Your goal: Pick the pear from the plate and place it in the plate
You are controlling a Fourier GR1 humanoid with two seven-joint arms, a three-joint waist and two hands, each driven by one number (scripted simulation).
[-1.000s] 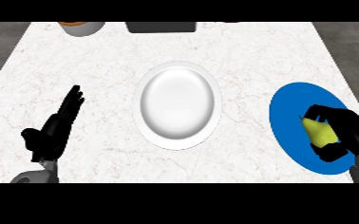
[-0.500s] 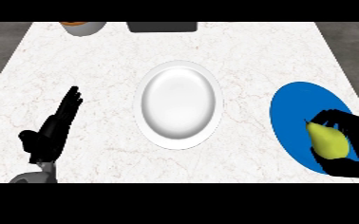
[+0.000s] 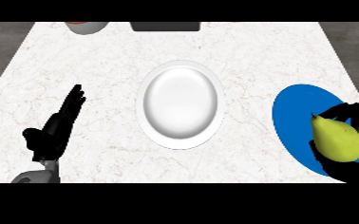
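Holding pear (image 3: 336,140), right hand (image 3: 342,168).

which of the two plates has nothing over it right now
The white plate at the counter's middle: nothing over it. The blue plate at the right has the pear and right robot hand over it.

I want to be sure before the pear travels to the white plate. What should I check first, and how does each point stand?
1. Pear held in right hand: ok.
2. Pear lifted clear of blue plate: cannot tell.
3. White plate free to receive it: ok.
4. Counter between the plates unobstructed: ok.
5. Left hand open, resting at the left, away from the path: ok.
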